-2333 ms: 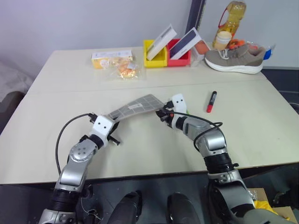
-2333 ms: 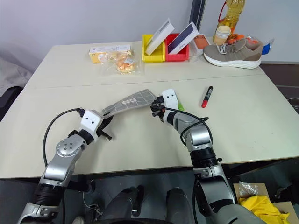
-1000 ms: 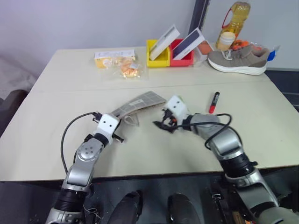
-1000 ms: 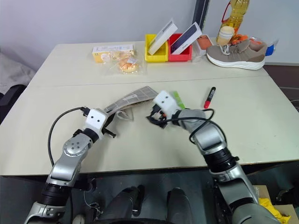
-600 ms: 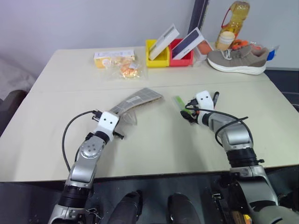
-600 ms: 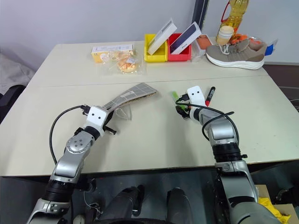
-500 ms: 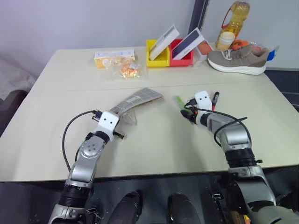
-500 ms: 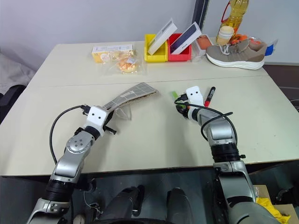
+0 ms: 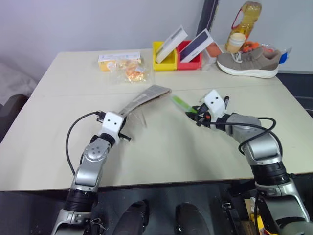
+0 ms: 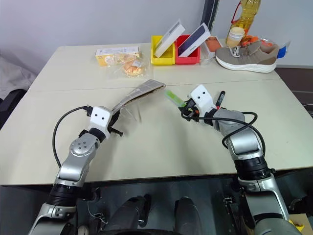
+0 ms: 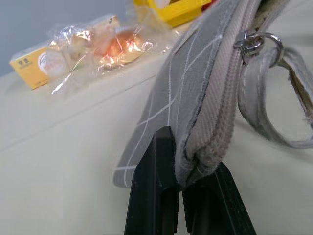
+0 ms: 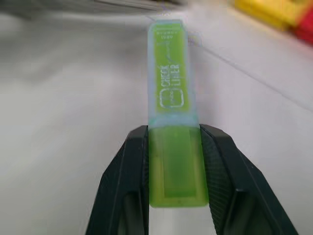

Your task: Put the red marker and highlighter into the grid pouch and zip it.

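Observation:
My left gripper (image 11: 188, 183) is shut on the near corner of the grid pouch (image 9: 146, 97), a grey fabric case with white grid lines. It holds the pouch slanting up off the table, zipper edge on top, with the pull ring (image 11: 257, 43) and its cord loop hanging. My right gripper (image 12: 173, 147) is shut on the light green highlighter (image 9: 180, 103), which is held above the table with its far end pointing at the pouch's far end. Just behind my right wrist, the red marker (image 10: 220, 94) lies on the table and only its dark tip shows.
At the table's back stand a yellow bin (image 9: 164, 56) and a red bin (image 9: 193, 56) with boxes, a grey shoe (image 9: 249, 61), an oil bottle (image 9: 243, 19) and snack packets (image 9: 124, 66). Bare tabletop (image 9: 166, 147) lies in front of both grippers.
My right gripper left the pouch, moved right to the highlighter, shut on it and raised it off the table toward the pouch. The left gripper keeps its hold on the pouch.

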Motion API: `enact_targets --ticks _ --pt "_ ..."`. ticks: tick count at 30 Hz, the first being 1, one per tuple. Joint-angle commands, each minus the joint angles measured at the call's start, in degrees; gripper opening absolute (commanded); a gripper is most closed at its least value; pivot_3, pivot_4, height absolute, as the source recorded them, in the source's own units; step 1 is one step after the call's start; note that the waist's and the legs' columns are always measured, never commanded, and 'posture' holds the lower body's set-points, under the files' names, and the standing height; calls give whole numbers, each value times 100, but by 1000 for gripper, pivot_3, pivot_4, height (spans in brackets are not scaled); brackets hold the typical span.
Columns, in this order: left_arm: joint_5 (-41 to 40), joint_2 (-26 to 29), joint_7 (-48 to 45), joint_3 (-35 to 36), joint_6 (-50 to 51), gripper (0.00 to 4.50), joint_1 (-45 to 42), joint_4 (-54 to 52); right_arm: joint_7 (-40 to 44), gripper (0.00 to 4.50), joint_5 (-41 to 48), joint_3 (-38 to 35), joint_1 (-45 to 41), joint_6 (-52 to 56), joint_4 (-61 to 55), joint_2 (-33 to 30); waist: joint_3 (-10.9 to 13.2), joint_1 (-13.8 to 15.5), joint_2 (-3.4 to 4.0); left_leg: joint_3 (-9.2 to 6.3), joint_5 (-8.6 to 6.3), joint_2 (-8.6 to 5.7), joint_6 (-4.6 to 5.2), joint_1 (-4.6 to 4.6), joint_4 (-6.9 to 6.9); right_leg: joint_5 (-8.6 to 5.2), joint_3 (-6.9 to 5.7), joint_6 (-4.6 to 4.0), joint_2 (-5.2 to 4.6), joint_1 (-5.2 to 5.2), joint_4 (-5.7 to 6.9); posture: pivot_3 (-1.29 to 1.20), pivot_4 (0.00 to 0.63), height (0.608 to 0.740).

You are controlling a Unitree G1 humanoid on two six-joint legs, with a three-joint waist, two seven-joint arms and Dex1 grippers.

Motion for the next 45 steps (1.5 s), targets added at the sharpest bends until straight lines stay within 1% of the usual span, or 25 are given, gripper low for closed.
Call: enact_targets --ticks 1,6,16,34,45 --pt "-49 3 -56 24 -96 0 -91 -40 -30 919 126 37 -55 157 -352 89 0 15 0 0 0 0 0 0 0 0 0 0 0 0 0 0 150 740" --pt "1 -10 -88 -50 -120 0 -114 -34 -142 919 156 41 -131 283 -338 289 0 28 -1 0 0 -2 0 0 2 1 0 0 -1 2 0 0 150 740" --pt "59 20 -125 -112 -174 0 -52 -66 -195 919 212 106 -187 447 -357 386 0 28 -1 0 0 -2 0 -1 2 1 0 0 -2 2 -2 0 150 740" --pt "177 26 -151 -149 -295 0 -32 99 -103 919 343 54 -262 568 -584 307 0 28 -1 0 0 -2 0 -1 2 0 0 0 -1 1 -2 0 150 740" --pt "110 16 -278 -173 -422 0 -5 13 -161 919 243 128 -253 673 -443 307 0 27 -1 0 0 -2 0 -1 2 0 0 0 -2 1 -2 0 150 740"
